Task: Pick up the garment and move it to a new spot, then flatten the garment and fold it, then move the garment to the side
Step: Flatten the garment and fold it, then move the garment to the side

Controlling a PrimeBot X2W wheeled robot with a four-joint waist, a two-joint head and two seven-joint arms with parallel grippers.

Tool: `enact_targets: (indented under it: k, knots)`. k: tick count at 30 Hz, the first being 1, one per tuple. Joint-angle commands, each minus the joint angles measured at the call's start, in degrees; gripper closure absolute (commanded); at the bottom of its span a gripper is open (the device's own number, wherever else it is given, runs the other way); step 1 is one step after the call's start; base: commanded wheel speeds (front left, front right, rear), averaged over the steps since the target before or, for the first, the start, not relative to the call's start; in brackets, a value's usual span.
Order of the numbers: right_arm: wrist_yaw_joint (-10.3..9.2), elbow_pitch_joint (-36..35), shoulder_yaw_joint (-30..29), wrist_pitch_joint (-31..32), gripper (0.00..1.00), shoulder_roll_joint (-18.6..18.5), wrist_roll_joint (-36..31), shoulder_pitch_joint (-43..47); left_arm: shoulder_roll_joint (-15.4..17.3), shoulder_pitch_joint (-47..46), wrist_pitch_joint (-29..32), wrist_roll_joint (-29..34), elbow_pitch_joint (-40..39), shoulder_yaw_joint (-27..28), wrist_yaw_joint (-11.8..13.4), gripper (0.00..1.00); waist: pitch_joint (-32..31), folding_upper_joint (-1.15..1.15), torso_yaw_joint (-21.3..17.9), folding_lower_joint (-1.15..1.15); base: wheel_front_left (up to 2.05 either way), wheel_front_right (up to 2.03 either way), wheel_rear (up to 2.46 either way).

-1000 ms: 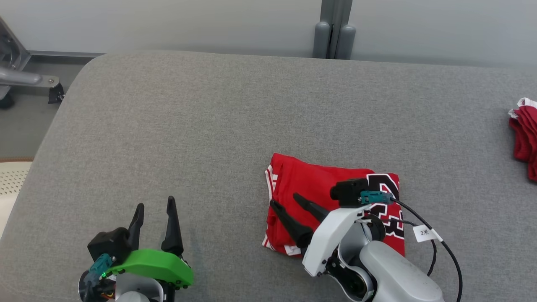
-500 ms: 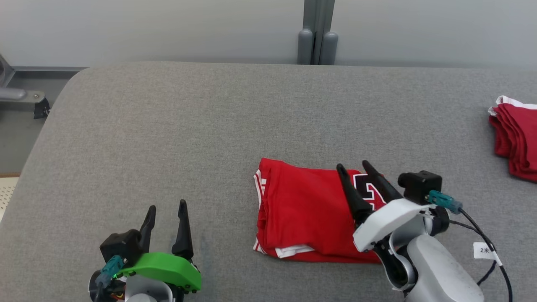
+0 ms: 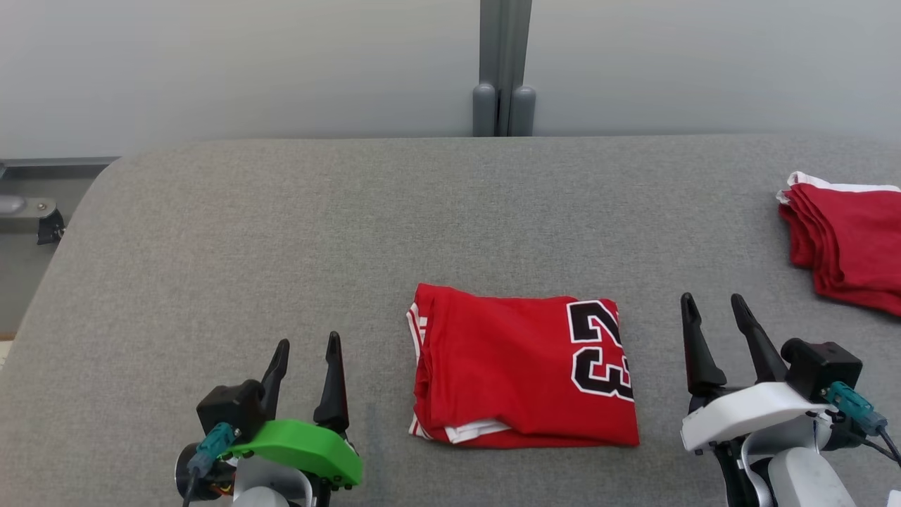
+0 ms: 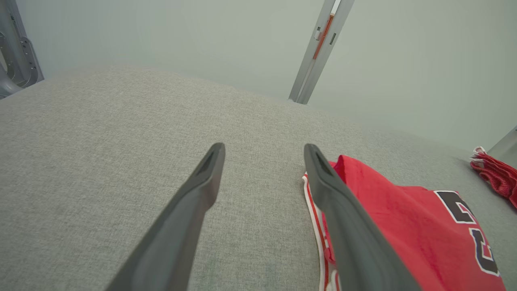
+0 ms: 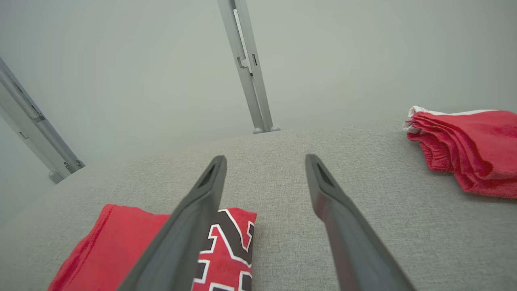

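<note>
Seemingly the folding is wrapping up: the garment (image 3: 521, 373) is lying folded on the grey table (image 3: 281, 225) between the left gripper (image 3: 307, 340) and right gripper (image 3: 712, 297) — both gaping, holding nothing. Moving it aside, perhaps toward the red pile (image 3: 845, 239), is looking like the remaining step.

From the head we are looking steeply down on the grey padded table (image 3: 281, 232), facing the pale wall (image 3: 211, 63). At each wrist we are sitting low and close, looking out along the left gripper (image 4: 262, 147) and the right gripper (image 5: 264, 158) — toward that same wall. All three views are sharing the folded red garment (image 3: 507, 366), the red pile (image 3: 852, 246) and the grey post (image 3: 503, 70).
</note>
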Motion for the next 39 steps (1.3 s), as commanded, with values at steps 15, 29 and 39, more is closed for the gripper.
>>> enact_targets:
  k: [15, 29, 39]
  knots:
    - [0.02, -2.59, -0.80, -0.49, 0.00, 0.02, -0.22, 4.93, -1.90, 4.23, -0.40, 5.07, -0.59, 5.82, -1.71, 0.00, -2.58, 0.00, -3.11, 0.00, 0.00, 0.00, 0.00]
    - [0.02, -1.41, -0.58, 0.52, 0.00, 0.02, -1.78, 3.93, -2.84, 3.93, -0.41, 7.64, 0.67, 7.55, -3.03, 0.00, -2.05, 0.00, -1.97, 0.00, 0.00, 0.00, 0.00]
    - [0.02, 3.61, 0.17, 8.91, 0.00, 0.02, -3.50, 0.55, -3.25, 2.02, -0.41, 10.44, 1.12, 7.35, -3.48, 0.00, 0.38, 0.00, 1.78, 0.00, 0.00, 0.00, 0.00]
